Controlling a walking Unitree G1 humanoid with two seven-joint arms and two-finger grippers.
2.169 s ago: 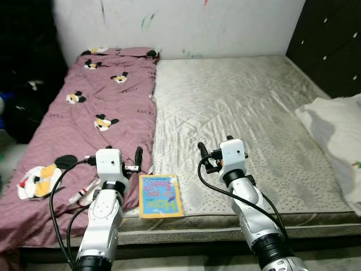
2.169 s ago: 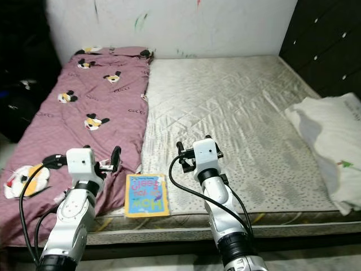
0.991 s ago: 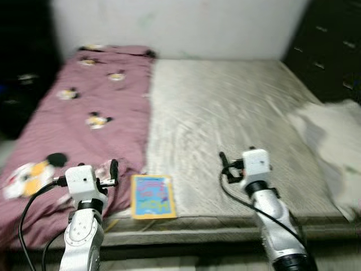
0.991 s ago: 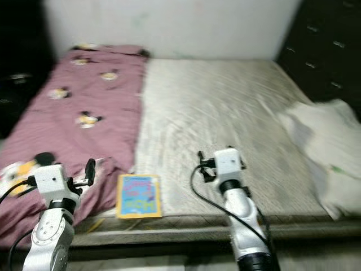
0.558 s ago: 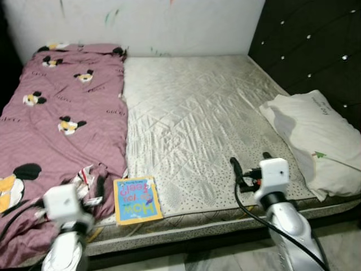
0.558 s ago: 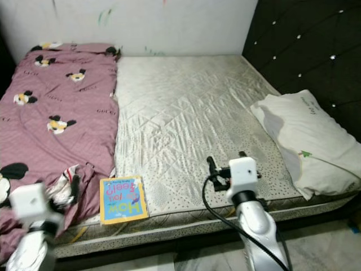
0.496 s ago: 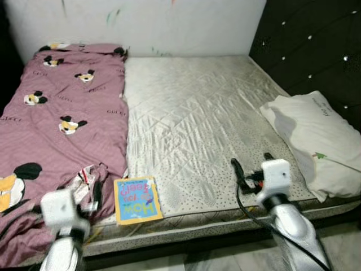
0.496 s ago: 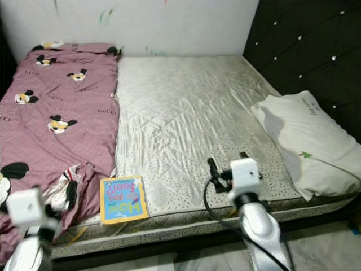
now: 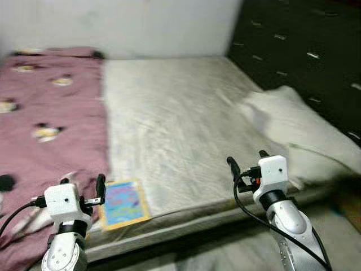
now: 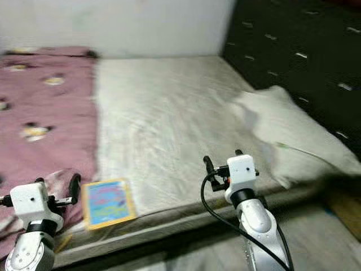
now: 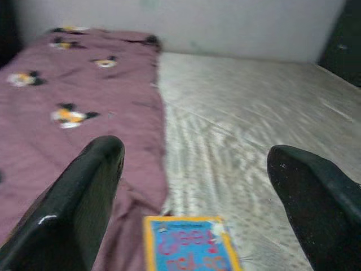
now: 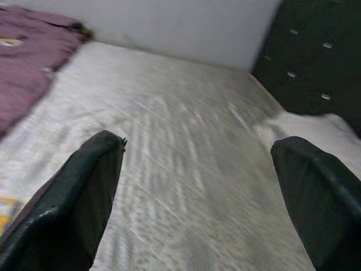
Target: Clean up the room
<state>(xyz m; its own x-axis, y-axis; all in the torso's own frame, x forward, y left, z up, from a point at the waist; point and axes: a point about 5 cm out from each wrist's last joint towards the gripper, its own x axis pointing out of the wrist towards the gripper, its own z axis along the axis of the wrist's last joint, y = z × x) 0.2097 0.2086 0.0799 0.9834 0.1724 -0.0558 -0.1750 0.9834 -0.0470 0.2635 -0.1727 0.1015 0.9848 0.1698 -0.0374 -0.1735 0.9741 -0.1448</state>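
Left eye view: a blurred look down at a bed (image 9: pixel 169 130), both arms raised at its near edge, nothing held.

At the left of the frame a mauve blanket (image 9: pixel 39 107) with cartoon prints covers the bed's left strip, its near end bunched. The left gripper (image 9: pixel 84 197) hangs at lower left over that bunched end; in the left wrist view its fingers (image 11: pixel 84 197) stand wide apart with nothing between them. Just right of it a book (image 9: pixel 123 203) with a yellow border and blue cover lies flat at the bed's near edge, touching the blanket's edge. The right gripper (image 9: pixel 246 164) sits at lower right above the near edge, fingers spread wide and empty. A white pillow (image 9: pixel 293 132) lies at the right of the frame, next to a dark tufted headboard (image 9: pixel 304 51).
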